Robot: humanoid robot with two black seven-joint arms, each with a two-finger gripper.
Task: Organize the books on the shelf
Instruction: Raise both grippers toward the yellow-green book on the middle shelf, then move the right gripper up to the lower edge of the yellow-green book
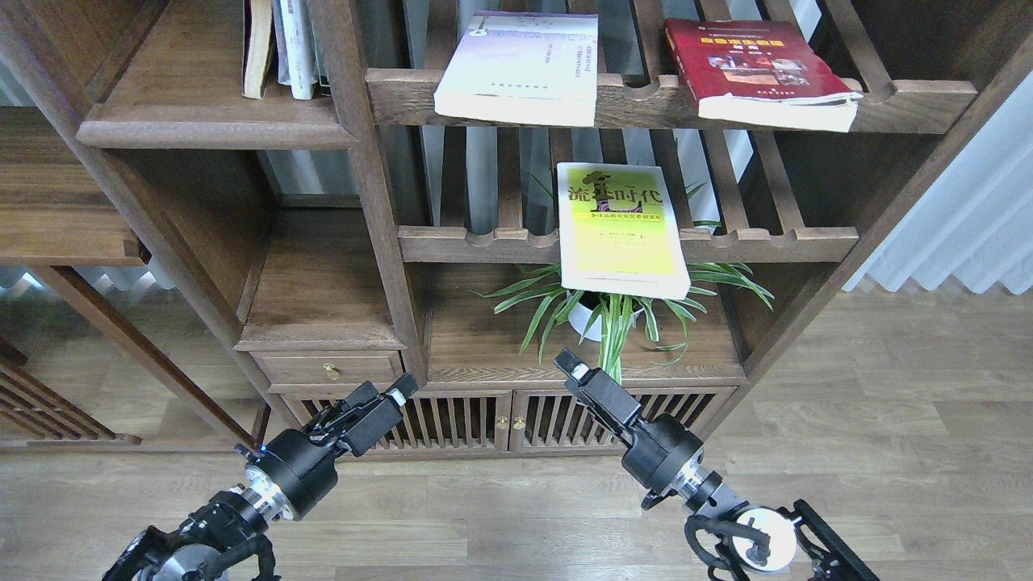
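Note:
Three books lie flat on slatted racks. The pale lavender-white book (516, 68) and the dark red book (759, 73) overhang the top rack's front rail. The yellow-green book (621, 230) overhangs the lower rack. The solid brown shelf (210, 125) is at the upper left, with several upright books (282, 48) at its right end. My left gripper (386, 390) is low in front of the cabinet doors, open and empty. My right gripper (570, 365) is below the yellow-green book and holds nothing. It is seen edge-on, so its fingers cannot be told apart.
A potted spider plant (613, 311) stands on the board under the yellow-green book, just behind my right gripper. A small drawer (327, 371) and slatted cabinet doors (516, 420) sit below. A thick upright post (371, 186) separates the solid shelves from the racks.

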